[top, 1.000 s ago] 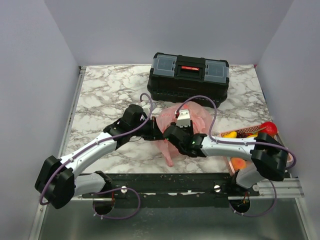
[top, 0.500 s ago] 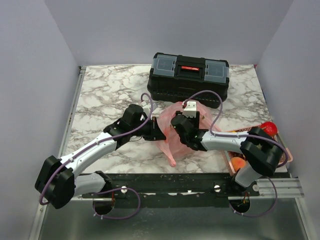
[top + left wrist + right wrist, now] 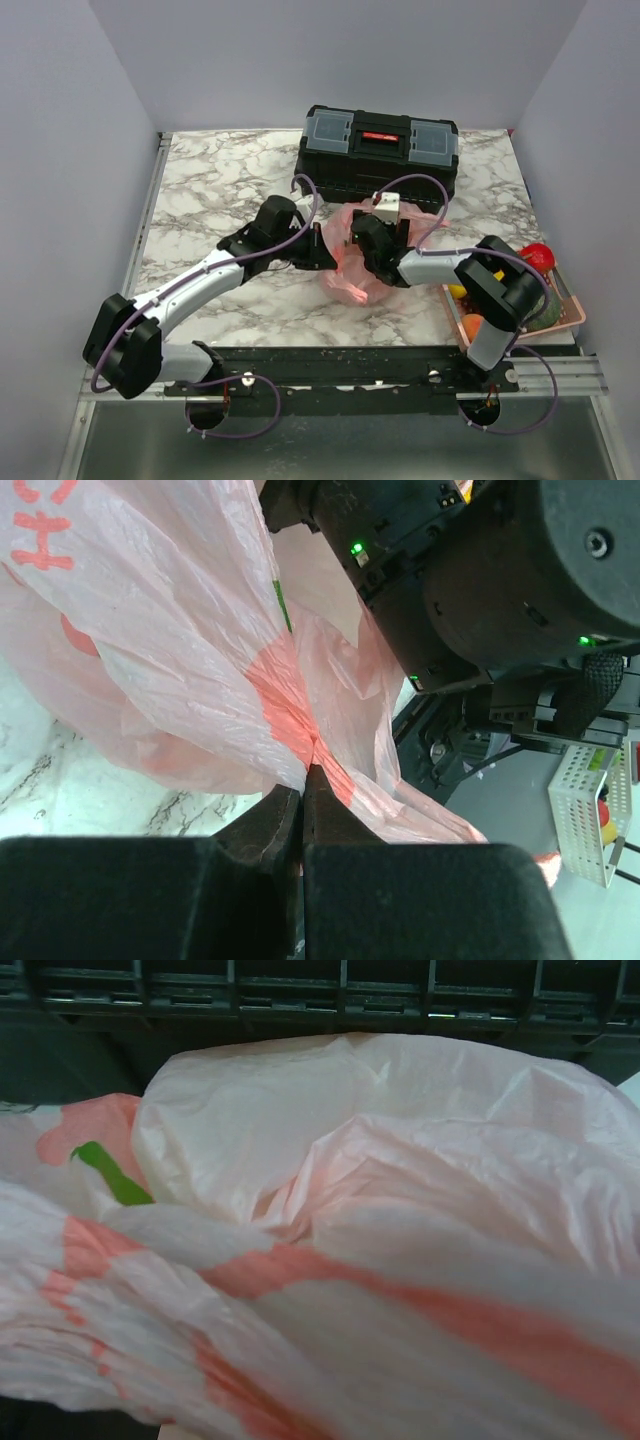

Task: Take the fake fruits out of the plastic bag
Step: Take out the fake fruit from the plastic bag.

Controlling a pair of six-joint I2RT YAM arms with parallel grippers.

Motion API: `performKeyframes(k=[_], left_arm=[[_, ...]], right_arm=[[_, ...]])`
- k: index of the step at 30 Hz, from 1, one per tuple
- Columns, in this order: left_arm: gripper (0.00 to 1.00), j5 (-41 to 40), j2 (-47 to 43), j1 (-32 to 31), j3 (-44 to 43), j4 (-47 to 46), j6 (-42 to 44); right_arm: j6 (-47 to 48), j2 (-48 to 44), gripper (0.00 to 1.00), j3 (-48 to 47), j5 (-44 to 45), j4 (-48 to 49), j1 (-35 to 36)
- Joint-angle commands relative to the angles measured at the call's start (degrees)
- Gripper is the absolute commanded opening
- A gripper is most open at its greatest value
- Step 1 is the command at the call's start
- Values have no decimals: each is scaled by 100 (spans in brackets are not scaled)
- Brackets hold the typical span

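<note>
well, the plastic bag (image 3: 345, 280) lies crumpled in the middle of the surface (image 3: 220, 190), just in front of the black toolbox (image 3: 378, 150). nothing shows through its film, so i cannot tell what is inside. the only fake fruits (image 3: 476, 325) in view lie in the pink basket (image 3: 572, 318) at the right edge, a red one (image 3: 538, 254) among them. the left tool (image 3: 303, 785) is clenched on a gathered fold of the bag, well above the surface. the right tool (image 3: 378, 228) is over the bag's top, but its fingers are not seen, so released or grasping i cannot tell. the risk, i think, is that the thin film tears or slips from the pinch if the arms pull apart, or the whole bag is dragged. the toolbox stands close behind and leaves little room, and both arms crowd the bag
</note>
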State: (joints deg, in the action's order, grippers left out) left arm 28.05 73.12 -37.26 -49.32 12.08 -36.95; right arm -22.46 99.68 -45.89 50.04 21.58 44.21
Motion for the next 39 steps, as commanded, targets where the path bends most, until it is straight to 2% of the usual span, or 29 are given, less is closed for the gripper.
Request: performKeyframes(k=[1, 4, 6, 13, 16, 18, 23, 29, 33, 36, 39], left_arm=[[0, 38, 259, -19, -122, -31, 88], [0, 134, 383, -19, -131, -144, 30], [0, 140, 439, -19, -114, -187, 54], [0, 292, 758, -23, 60, -436, -79], [0, 223, 765, -26, 244, -572, -177], [0, 213, 812, -19, 288, -598, -206], [0, 67, 823, -23, 322, -467, -104], [0, -221, 804, -20, 385, -266, 38], [0, -398, 765, -21, 465, -208, 8], [0, -447, 725, -20, 528, -218, 8], [0, -485, 763, -19, 499, -139, 69]], right_arm=[[-255, 304, 94, -300, 27, -68, -166], [-313, 422, 95, -326, -130, 48, -303], [-270, 570, 100, -425, -169, 127, -374], [-292, 1208, 100, -1029, -107, 84, -551], [-388, 1471, 96, -1293, -16, -100, -631], [-342, 1537, 91, -1294, -40, 46, -641], [-4, 1269, 58, -969, -484, 415, -642], [24, 332, 34, -317, -1364, 337, -645], [-205, -397, 26, 121, -2210, -9, -642], [-256, -878, 26, 451, -2735, -63, -643], [-276, -1123, 24, 428, -3552, -510, -641]])
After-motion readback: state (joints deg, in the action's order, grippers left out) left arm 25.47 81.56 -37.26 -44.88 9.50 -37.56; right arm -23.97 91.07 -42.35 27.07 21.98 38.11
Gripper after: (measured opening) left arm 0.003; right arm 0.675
